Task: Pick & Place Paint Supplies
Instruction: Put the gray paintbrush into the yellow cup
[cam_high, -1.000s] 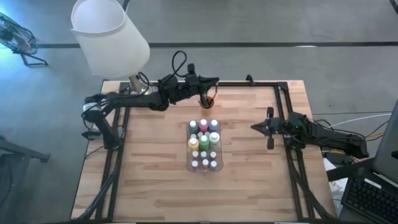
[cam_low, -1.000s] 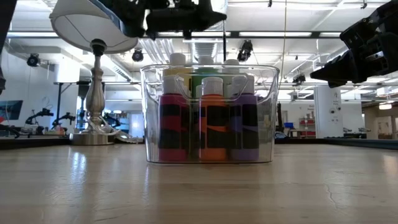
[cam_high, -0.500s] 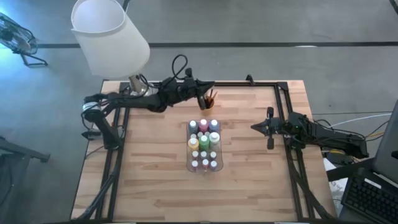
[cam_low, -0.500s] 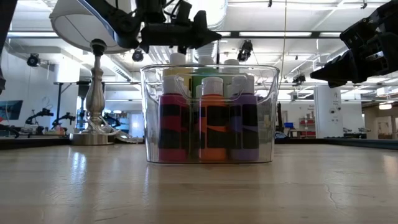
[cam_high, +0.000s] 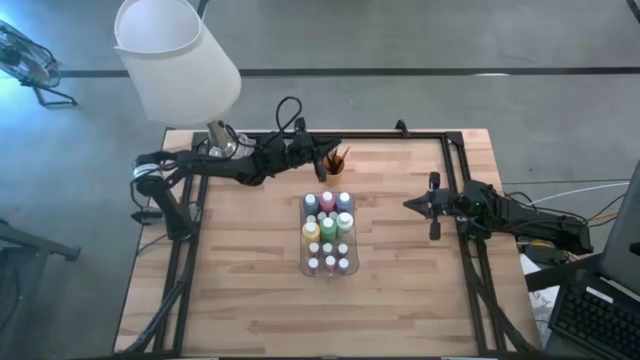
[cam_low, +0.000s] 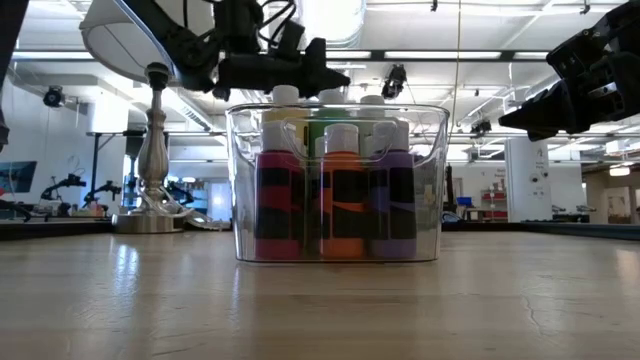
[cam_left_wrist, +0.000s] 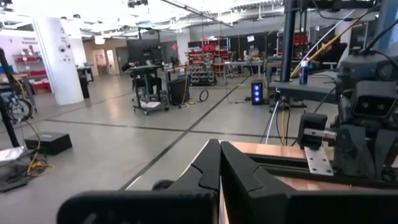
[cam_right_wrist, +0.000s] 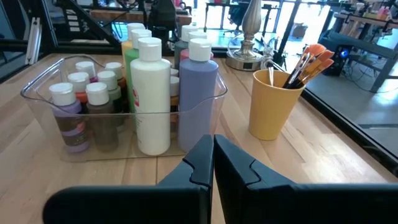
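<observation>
My left gripper (cam_high: 318, 152) hung above the far edge of the tabletop (cam_high: 240, 290), fingers pressed together on nothing. Just beside its tip stood the orange cup (cam_high: 335, 163) with the paintbrushes (cam_high: 340, 153) upright in it. With so little room there, I judged a careless sweep could clip the handles or tip the cup, scattering brushes over the wood. A little nearer to me sat the clear tray (cam_high: 328, 232), packed with paint bottles (cam_high: 327, 226); dropping low on the way across it risked knocking their caps. The lamp (cam_high: 176, 60) stood behind my arm, another thing to catch on. My right gripper (cam_high: 408, 204) waited well off to the tray's other side, also closed and empty.
</observation>
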